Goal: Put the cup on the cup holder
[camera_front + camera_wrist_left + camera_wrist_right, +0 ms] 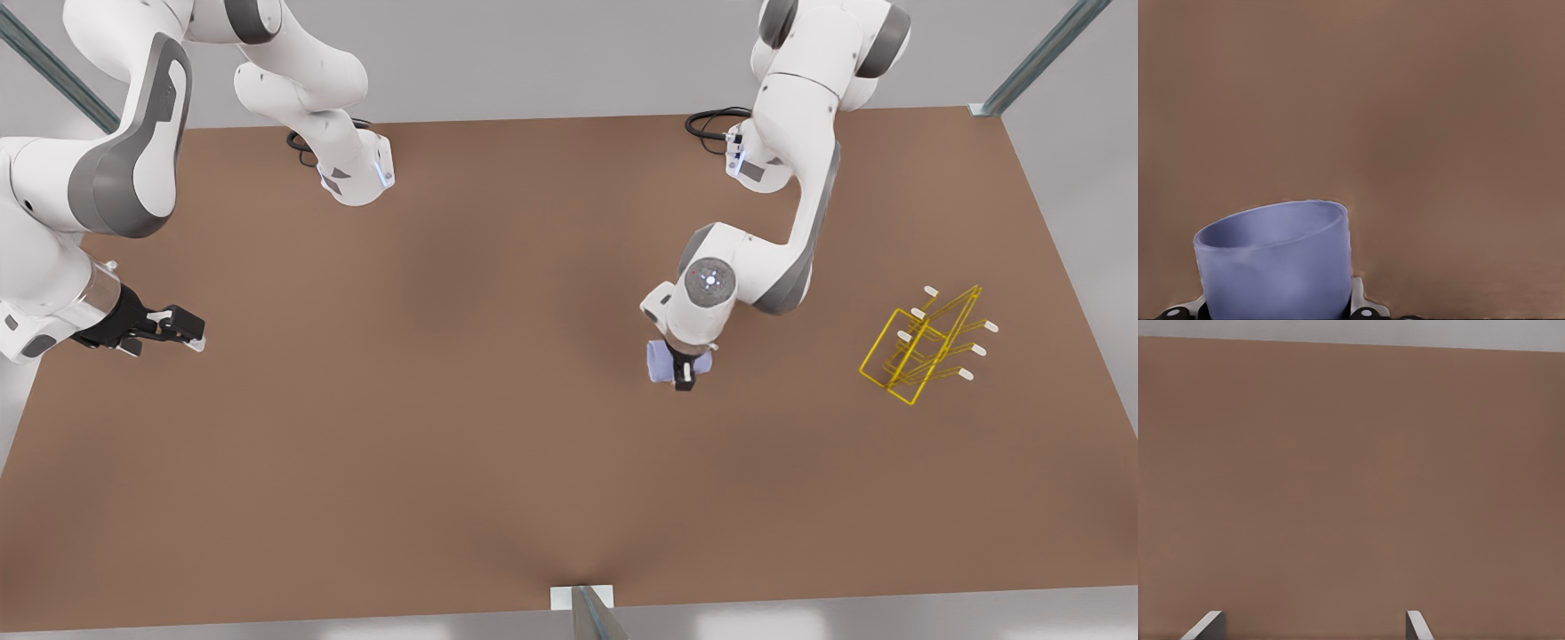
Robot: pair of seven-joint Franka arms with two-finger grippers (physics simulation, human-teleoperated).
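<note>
Now the left gripper clamps the cup lying sideways, mouth toward the front view's left; the right gripper waits, fingers wide.

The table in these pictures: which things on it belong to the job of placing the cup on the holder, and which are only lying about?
Belong to the job:
- cup, in the left gripper
- cup holder, standing apart at the front view's right

Only there:
- right gripper, open, waiting at the front view's left
- table
- black cables by the arm bases
</note>
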